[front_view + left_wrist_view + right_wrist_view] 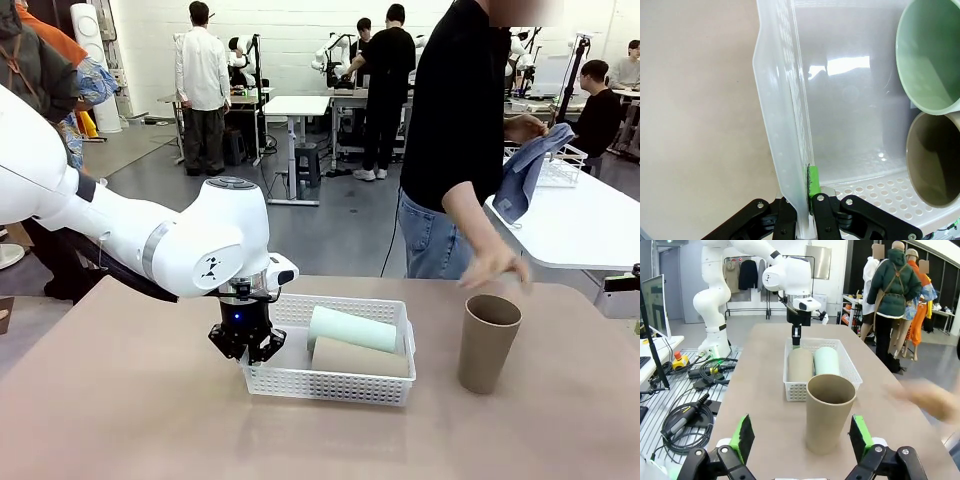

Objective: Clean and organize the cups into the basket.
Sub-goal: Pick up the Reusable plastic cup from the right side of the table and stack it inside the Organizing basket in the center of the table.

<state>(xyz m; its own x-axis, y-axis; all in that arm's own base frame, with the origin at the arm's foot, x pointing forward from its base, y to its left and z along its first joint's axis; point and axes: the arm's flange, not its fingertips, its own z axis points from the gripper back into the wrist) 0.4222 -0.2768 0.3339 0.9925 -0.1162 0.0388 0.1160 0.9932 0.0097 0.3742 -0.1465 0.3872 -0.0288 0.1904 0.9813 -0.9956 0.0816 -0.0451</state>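
The white lattice basket (330, 383) sits mid-table. Inside it a mint green cup (350, 327) and a tan cup (360, 358) lie on their sides. My left gripper (247, 348) is shut on the basket's left wall (782, 125), one green pad (812, 181) pressed to its inner face; the mint cup's mouth (930, 55) and the tan cup's mouth (935, 160) face it. A second tan cup (487, 342) stands upright to the basket's right. My right gripper (801, 436) is open, and this cup (830, 412) stands a little ahead of its fingers.
A person stands at the far side with a hand (495, 268) just above the upright cup and a blue cloth (530, 170) in the other hand. The hand is a blur (935, 400) in the right wrist view. Bare tabletop (120, 400) spreads left of the basket.
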